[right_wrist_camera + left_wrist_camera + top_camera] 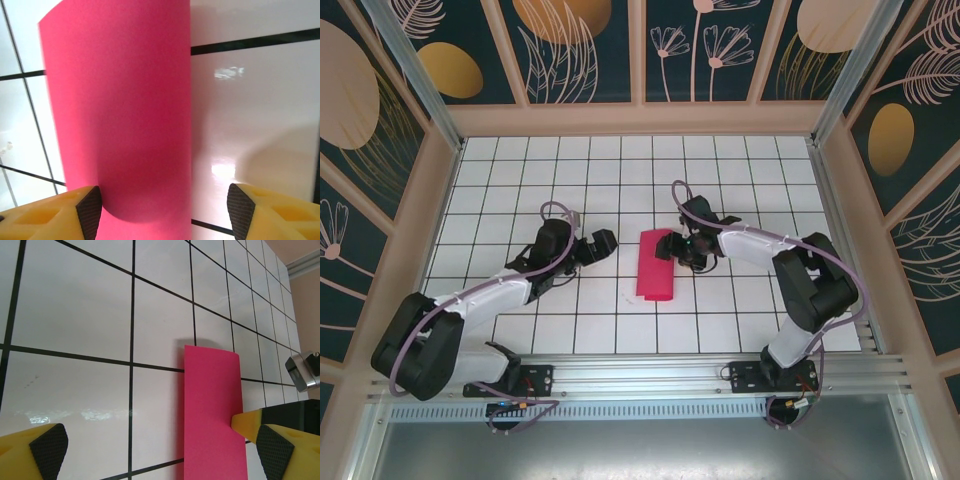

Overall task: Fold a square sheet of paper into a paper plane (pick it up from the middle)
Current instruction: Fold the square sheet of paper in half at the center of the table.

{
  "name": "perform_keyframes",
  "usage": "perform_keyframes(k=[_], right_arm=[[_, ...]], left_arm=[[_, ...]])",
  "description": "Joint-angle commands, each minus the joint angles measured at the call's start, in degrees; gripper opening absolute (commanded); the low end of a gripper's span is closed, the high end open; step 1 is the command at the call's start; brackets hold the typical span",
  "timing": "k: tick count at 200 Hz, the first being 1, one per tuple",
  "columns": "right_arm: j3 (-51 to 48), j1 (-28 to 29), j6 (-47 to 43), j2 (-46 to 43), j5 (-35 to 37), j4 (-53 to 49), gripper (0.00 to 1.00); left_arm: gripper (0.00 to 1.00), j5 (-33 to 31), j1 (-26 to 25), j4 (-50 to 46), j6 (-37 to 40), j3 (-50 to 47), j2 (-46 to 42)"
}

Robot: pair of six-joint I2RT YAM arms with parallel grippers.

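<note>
Yellow fingers with black cross-hatched pads [90, 212] of the right gripper [160, 215] frame the bottom of the right wrist view, standing spread. Between them lies the thin magenta-red sheet of paper [120, 110]. Its left edge is just beside the left pad, and the right pad is well apart from it over bare tile.

From above, the magenta-red sheet of paper [656, 266] is doubled over into an upright rectangle, about one tile wide and two long. It lies at the middle of the white, black-gridded tile table [520, 170].

Close up from the right wrist, the sheet looks matte and finely grained. Its top edge bows and a soft shadow curves across its lower part, so it does not lie wholly flat; the overhead view does not show this. The left wrist view gives the paper [212, 410] as a straight-sided strip with a gently rounded far edge, on glossy tiles that catch reflections.

In the overhead view the right gripper [682, 250] is at the sheet's upper right corner. The left gripper [607, 244] sits near the sheet's left side, apart from it. Its yellow fingers [160, 450] are spread wide and hold nothing.

Dark teal panels with gold and cream leaf shapes [570, 40] wall the table.
</note>
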Motion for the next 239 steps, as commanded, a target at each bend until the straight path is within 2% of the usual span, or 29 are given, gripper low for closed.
perform_keyframes(k=[1, 93, 128, 195, 239], right_arm=[[1.20, -0.28, -2.85, -1.72, 4.79, -4.94, 0.68], [-0.45, -0.26, -2.07, -1.99, 5.31, -2.59, 0.65], [-0.80, -0.29, -1.97, -2.62, 6.90, -3.21, 0.63], [-1.33, -0.24, -4.39, -2.25, 4.45, -3.22, 0.63], [-0.86, -0.30, -2.89, -0.34, 4.63, -2.55, 0.61]], left_arm=[[0.98, 2.11, -0.96, 2.05, 0.78, 1.98, 0.92], [0.86, 2.22, -7.06, 5.72, -1.11, 4.63, 6.75], [0.76, 3.34, -7.81, 7.49, -2.24, 4.91, 8.85], [0.69, 4.32, -8.12, 8.23, -2.34, 5.66, 10.48], [0.66, 4.41, -8.27, 8.92, -3.12, 6.19, 11.69]])
